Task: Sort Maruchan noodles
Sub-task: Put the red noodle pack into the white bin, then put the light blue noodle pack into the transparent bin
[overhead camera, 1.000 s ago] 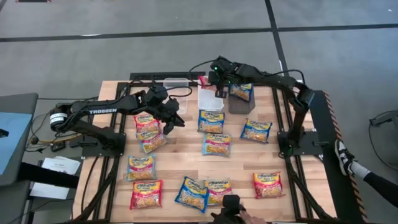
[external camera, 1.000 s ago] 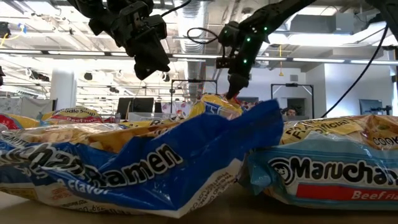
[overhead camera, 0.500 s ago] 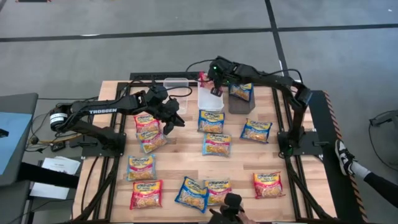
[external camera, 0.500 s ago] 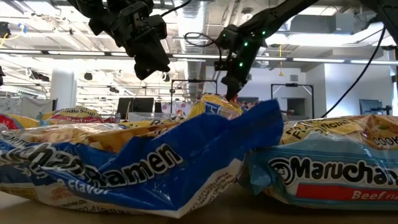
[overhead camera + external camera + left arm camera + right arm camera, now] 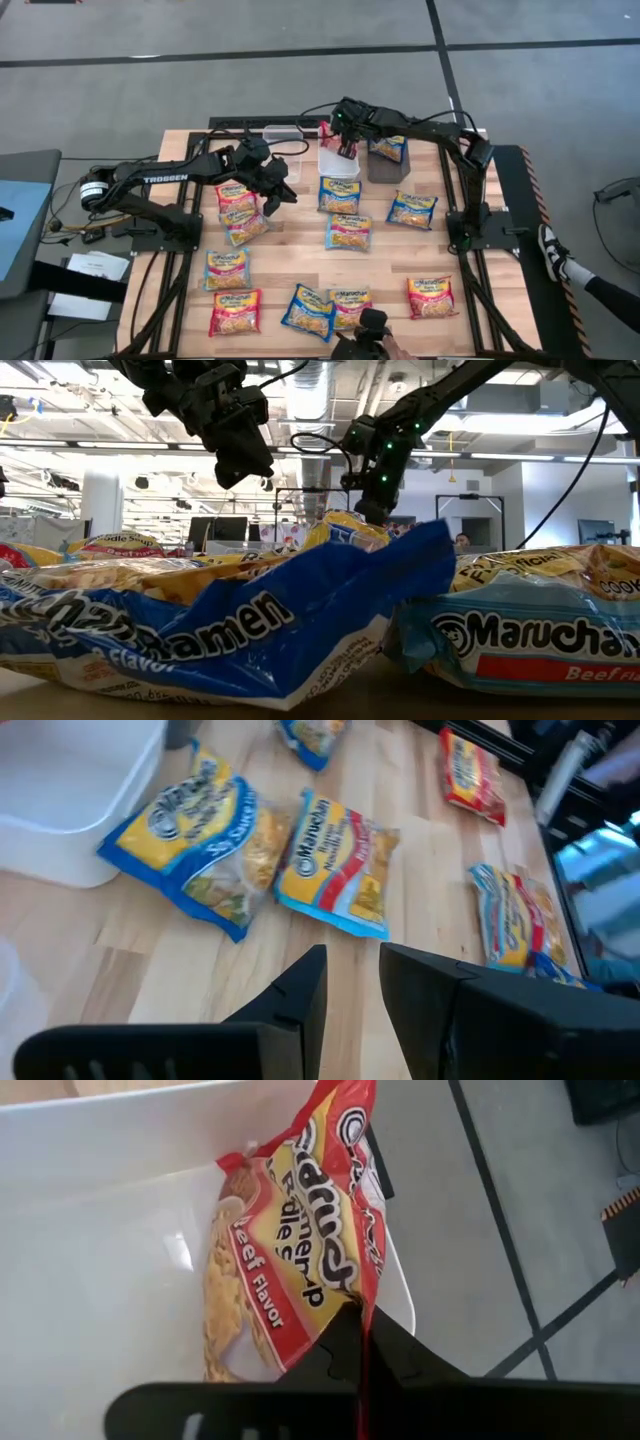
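Note:
Several Maruchan noodle packets lie flat on the wooden table, among them blue ones, yellow ones and red ones. My right gripper is over the white bin and is shut on a red Beef Flavor packet. My left gripper hovers above bare wood on the near side of the clear bin, narrowly open and holding nothing. A blue packet sits in the dark bin. My right gripper pinches the red packet by its edge seam between the two fingers, coming from above. The packet hangs tilted inside the white bin, and its far corner stands up past the bin's rim.
A clear bin stands left of the white one at the table's far edge. Two packets lie just under the left arm. A dark camera mount sits at the near edge, and a person's shoe shows beyond the right side.
My right gripper has shifted a little toward the table's left and near side over the white bin, still shut on the red packet, and its wrist has turned slightly. The left arm has kept still.

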`<state>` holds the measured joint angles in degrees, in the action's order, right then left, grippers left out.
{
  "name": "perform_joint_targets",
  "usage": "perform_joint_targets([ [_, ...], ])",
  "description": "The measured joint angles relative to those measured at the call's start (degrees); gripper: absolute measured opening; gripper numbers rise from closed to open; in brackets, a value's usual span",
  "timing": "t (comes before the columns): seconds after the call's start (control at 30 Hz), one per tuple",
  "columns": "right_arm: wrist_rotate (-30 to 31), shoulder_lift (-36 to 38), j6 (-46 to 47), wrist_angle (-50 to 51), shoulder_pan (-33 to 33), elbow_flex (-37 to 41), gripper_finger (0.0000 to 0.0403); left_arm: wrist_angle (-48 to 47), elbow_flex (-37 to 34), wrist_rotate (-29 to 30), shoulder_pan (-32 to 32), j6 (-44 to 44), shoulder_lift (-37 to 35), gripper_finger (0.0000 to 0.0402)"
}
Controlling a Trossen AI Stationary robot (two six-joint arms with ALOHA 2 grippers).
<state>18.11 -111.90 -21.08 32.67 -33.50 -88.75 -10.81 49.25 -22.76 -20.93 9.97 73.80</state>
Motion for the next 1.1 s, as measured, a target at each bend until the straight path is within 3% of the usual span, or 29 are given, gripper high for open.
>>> perform_joint_targets([
  [0.33,0.13,0.00,-0.37,0.28,0.09,0.00,0.0103,-0.42,0.00,2.47,0.00,2.80,0.02,0.0082],
  [0.67,4.56,1.26,-0.35,2.48,0.59,-0.55,0.0196,-1.17,0.00,5.26,-0.10,0.32,0.02,0.0093],
  [0.97,4.55,1.70,0.37,17.44,1.63,-8.08,0.0214,-6.51,0.05,7.86,-0.29,1.68,0.02,0.0141],
  [1.1,4.50,1.70,3.06,23.27,2.59,-11.84,0.0212,-13.73,2.17,7.84,-1.45,4.11,0.04,0.0158],
])
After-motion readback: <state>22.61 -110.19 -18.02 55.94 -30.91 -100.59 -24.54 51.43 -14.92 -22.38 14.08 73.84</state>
